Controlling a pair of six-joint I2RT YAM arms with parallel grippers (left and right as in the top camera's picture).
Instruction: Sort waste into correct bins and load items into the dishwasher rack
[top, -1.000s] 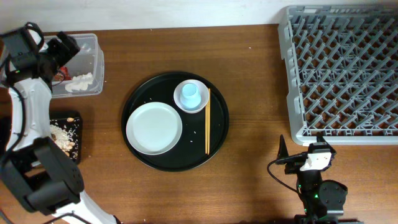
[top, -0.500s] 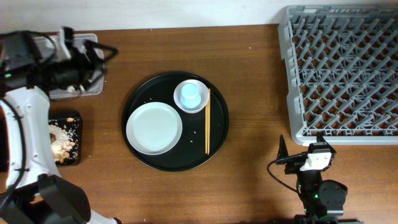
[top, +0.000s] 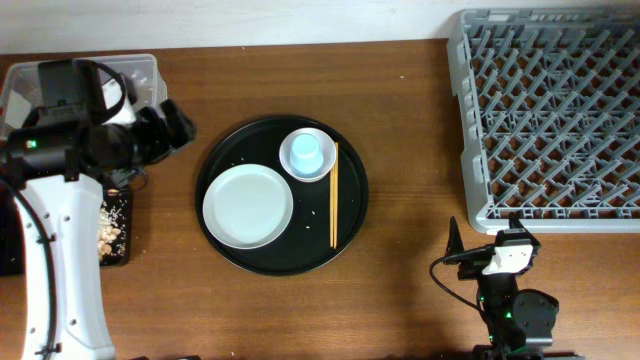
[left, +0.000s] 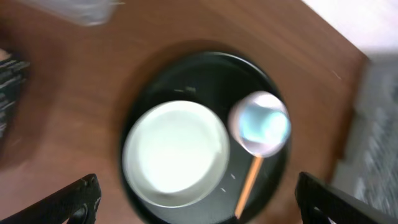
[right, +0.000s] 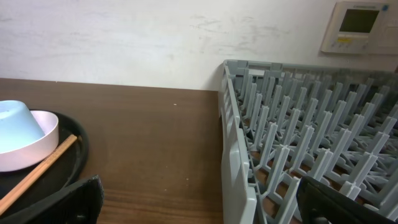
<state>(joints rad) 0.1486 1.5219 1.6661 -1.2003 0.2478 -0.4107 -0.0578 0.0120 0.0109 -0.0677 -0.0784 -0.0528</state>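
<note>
Hovering over the bench (top: 420, 120) just left of the round black tray (top: 215, 160), the left hand (top: 175, 128) is seen released: in its wrist view both fingers are spread wide w/ nothing btw them. W/ the dishes framed under that camera, the hand is still high up and off to the left of the plate (top: 248, 206), which is laid flat on the tray's near-left part. The bowl (top: 322, 170) is set at the tray's far side w/ the blue cup (top: 306, 150) inside it. The chopsticks (top: 334, 195) are laid just right of both, running near to far.

The rack (top: 550, 110) is seen empty at far right, well apart from the tray. The right hand (top: 485, 250) is parked low by the rack's near-left corner, fingers spread, nothing held. It is prob. placed there so loading can be done from that side.

At far left the clear tub (top: 150, 68) is mostly hidden by the left arm, so contents can't be told. Crumbs (top: 108, 218) are seen in the small black tray (top: 120, 250) on its near side.

The bench is dark brown wood, matt. A white wall is seen behind, w/ a small control panel (right: 359, 25) mounted on it.
</note>
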